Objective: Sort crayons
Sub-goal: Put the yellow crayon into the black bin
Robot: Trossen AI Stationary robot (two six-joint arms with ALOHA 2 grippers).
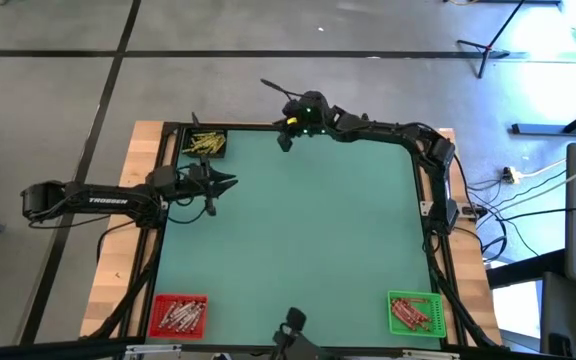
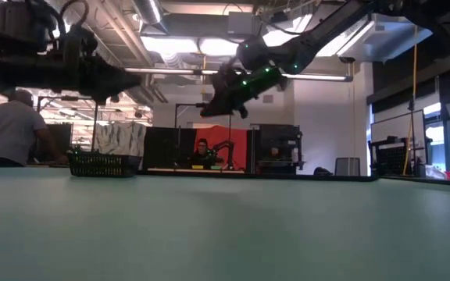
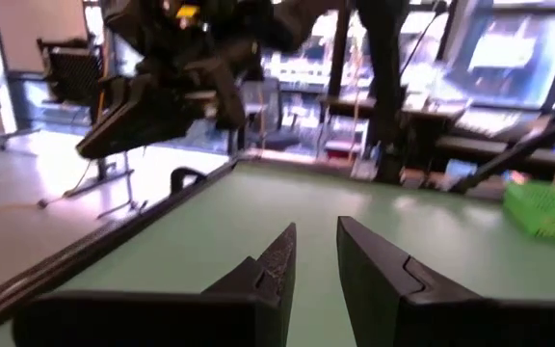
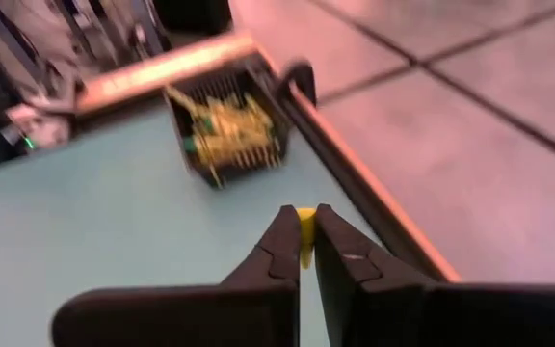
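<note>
My right end effector [image 4: 302,241] pinches a yellow crayon [image 4: 305,234] above the tabletop's [image 1: 298,230] far edge; I should centre over the black bin [image 4: 227,130] of yellow crayons before releasing.

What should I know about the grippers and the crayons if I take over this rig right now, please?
Right gripper: shut on a yellow crayon, raised near the table's far edge, close to the black bin of yellow crayons.
Left gripper: empty, fingers slightly apart, hovering just short of the black bin.
Done: red bin and green bin at the near corners hold crayons; no loose crayons visible on the mat.
Left: drop the held crayon, probably into the black bin.
</note>
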